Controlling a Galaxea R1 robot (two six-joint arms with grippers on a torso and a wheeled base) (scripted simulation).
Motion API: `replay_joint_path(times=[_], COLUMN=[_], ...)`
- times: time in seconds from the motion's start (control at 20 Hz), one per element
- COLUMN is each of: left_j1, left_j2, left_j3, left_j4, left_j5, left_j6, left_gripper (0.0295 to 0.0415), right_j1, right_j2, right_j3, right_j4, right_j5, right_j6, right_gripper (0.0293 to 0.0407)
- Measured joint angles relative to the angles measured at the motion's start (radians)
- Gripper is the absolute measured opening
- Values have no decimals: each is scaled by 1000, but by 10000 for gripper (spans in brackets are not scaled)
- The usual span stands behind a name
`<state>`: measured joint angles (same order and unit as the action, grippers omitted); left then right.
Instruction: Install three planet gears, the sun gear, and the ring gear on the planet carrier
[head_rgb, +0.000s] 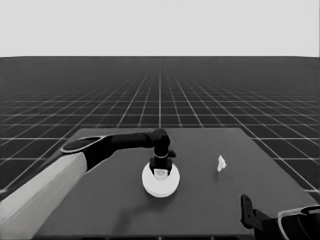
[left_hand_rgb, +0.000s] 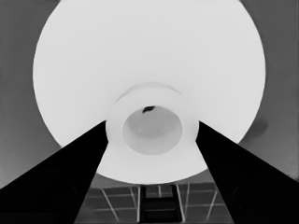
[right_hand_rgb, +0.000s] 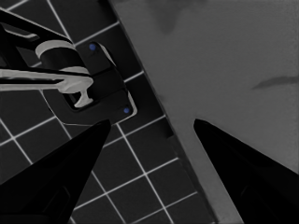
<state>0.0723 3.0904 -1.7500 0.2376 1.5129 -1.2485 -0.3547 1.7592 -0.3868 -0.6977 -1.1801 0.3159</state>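
Note:
The larger round part (head_rgb: 160, 184), the ring gear, sits in the middle of the table (head_rgb: 210, 210). In the left wrist view it fills the picture as a wide white disc (left_hand_rgb: 93, 70) with a raised hub and a hole at its centre. My left gripper (head_rgb: 161, 169) stands straight over it, and its two fingers press the hub's opposite sides (left_hand_rgb: 152, 123). The planet carrier, the planet gears and the sun gear are out of view; none shows beside the disc. My right gripper (head_rgb: 246, 206) is parked at the table's near right corner, open and empty (right_hand_rgb: 152, 121).
A thin white piece (head_rgb: 221, 163) lies on the table to the right of the disc. The left arm's pale grey part crosses the lower left of the head view. Dark machinery with blue lights (right_hand_rgb: 93, 88) shows past the table's edge.

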Motion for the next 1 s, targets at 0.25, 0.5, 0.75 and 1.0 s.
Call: replay_joint_path(times=[0.25,0.5,0.75,1.0], left_j1=[1,7,7,8], left_j2=[0,-1,-1,-1], left_j3=[0,-1,-1,-1], left_j4=[0,0,0,0], left_j5=[0,0,0,0], left_j6=[44,87,131,175], left_gripper=[349,349,349,349], right_j1=[0,0,0,0], right_j2=[0,0,0,0], right_j3=[0,0,0,0], right_j4=[0,0,0,0], right_j5=[0,0,0,0], right_j6=[0,0,0,0], right_gripper=[385,385,385,385])
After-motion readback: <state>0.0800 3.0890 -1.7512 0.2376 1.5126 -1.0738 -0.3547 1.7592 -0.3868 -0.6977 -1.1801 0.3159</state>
